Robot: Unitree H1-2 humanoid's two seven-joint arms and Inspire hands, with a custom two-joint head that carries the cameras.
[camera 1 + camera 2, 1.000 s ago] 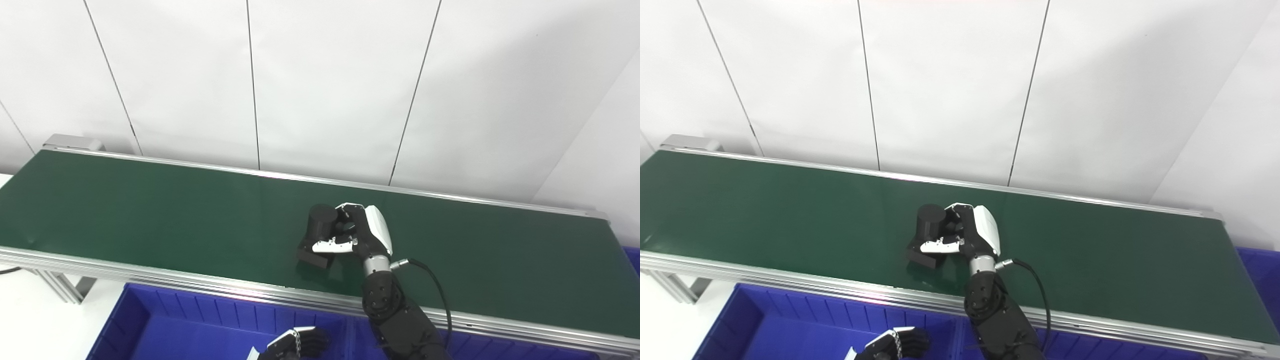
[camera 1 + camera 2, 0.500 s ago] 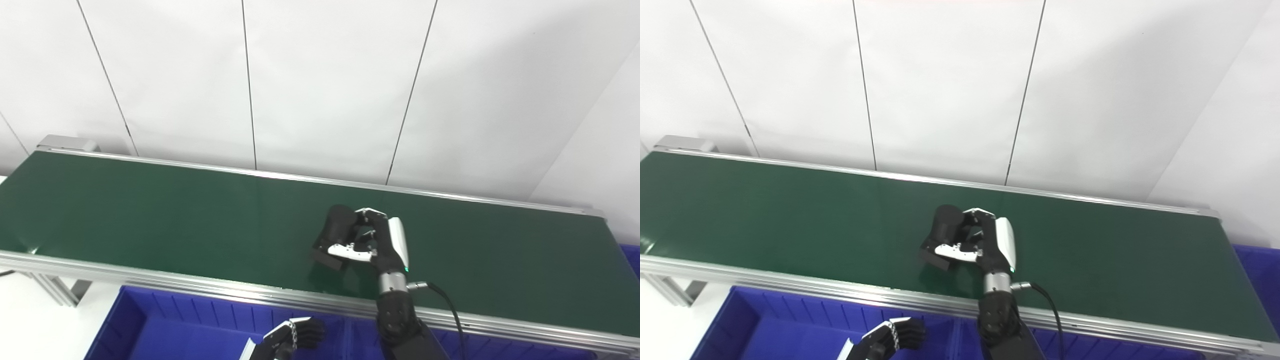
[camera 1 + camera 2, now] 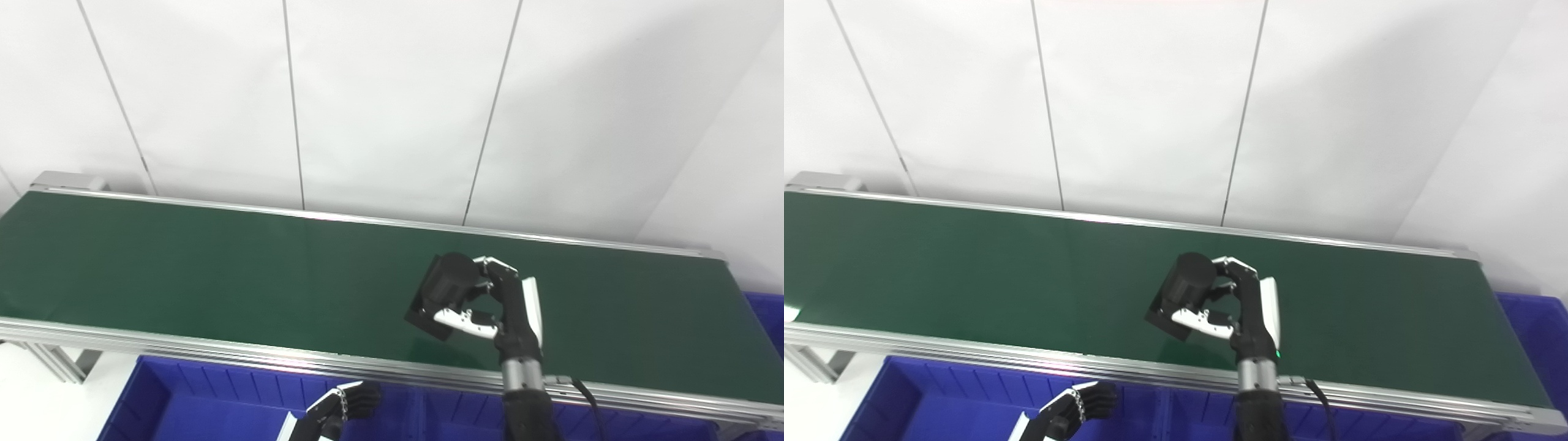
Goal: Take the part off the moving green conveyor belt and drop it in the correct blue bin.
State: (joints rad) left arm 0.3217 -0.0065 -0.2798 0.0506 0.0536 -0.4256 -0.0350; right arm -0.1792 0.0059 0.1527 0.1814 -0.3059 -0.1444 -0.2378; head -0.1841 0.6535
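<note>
A black part (image 3: 442, 294), a cylinder on a square base, is over the green conveyor belt (image 3: 184, 263) right of its middle. My right hand (image 3: 505, 306) is shut on the part, fingers over the cylinder's far side and thumb across its near side, and holds it tilted, apparently off the belt. My left hand (image 3: 334, 409) hangs low over the blue bin (image 3: 202, 404) at the bottom edge, fingers curled, holding nothing; it also shows in the right eye view (image 3: 1072, 407).
The belt's aluminium rail (image 3: 245, 352) runs along the near side above the row of blue bins. Another blue bin (image 3: 1534, 324) sits past the belt's right end. A white panelled wall stands behind the belt.
My right hand has moved to the right with the part and tipped it up off the belt. The camera has also shifted. The left hand has stayed low over the bin.
</note>
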